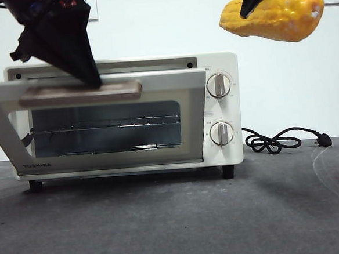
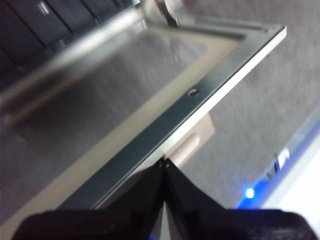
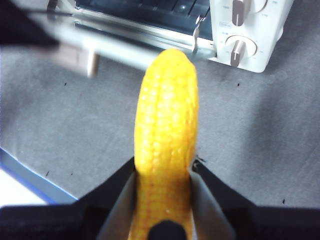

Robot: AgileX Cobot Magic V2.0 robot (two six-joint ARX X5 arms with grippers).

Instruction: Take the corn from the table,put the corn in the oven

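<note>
**Door pulled, corn aloft**

At ten o'clock the left gripper [image 1: 93,81] presses its jaws together, tips meeting at the handle [image 1: 80,93] of the oven [image 1: 220,109], whose door hangs partly open. At two o'clock, well above the table [image 1: 176,219], the right gripper [image 3: 165,172] clamps the corn [image 1: 275,12] between its jaws.

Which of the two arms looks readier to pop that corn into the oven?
The right. Its gripper already clamps the corn in the air above the table, while the left gripper is at the door handle.
</note>
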